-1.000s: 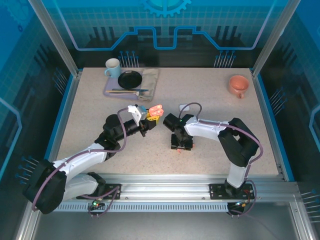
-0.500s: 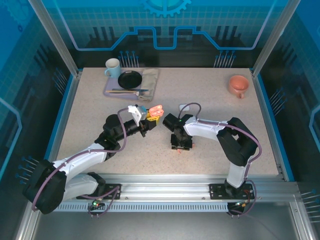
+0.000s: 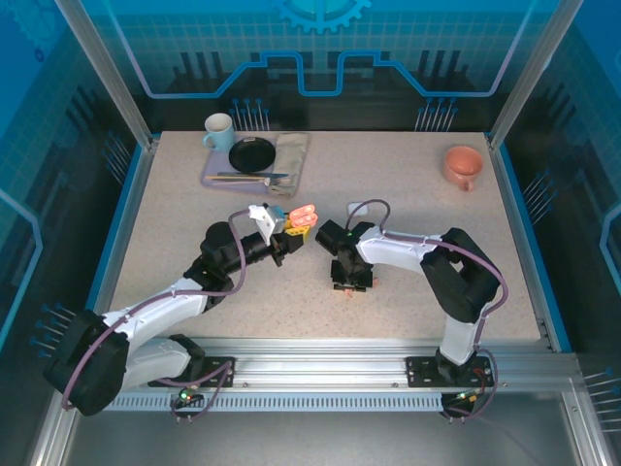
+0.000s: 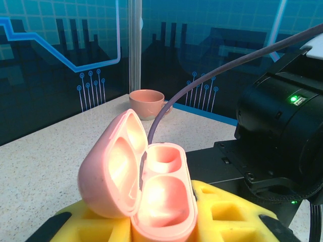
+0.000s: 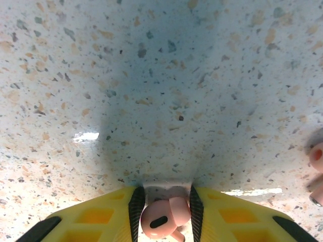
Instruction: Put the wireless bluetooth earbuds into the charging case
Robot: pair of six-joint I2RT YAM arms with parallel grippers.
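Note:
My left gripper [image 3: 296, 227] is shut on the salmon-pink charging case [image 3: 305, 214] and holds it above the table's middle. In the left wrist view the charging case [image 4: 156, 196] stands open between the yellow fingers [image 4: 227, 212], lid [image 4: 108, 171] swung left, both wells empty. My right gripper [image 3: 351, 282] points straight down at the table just right of the case. Its black pads [image 5: 136, 206] close on a salmon-pink earbud [image 5: 162, 218] that rests on the tabletop. Another pink earbud [image 5: 317, 157] lies at the right edge of the right wrist view.
A pink mug [image 3: 463, 165] stands at the back right. At the back left a tray [image 3: 209, 175] carries a pale mug [image 3: 218, 131], a black plate [image 3: 252, 153], a cloth and cutlery. A white object [image 3: 357, 206] lies behind the right wrist.
In the top view the right wrist has shifted only very slightly over the earbud. The left arm and the case have stayed where they were.

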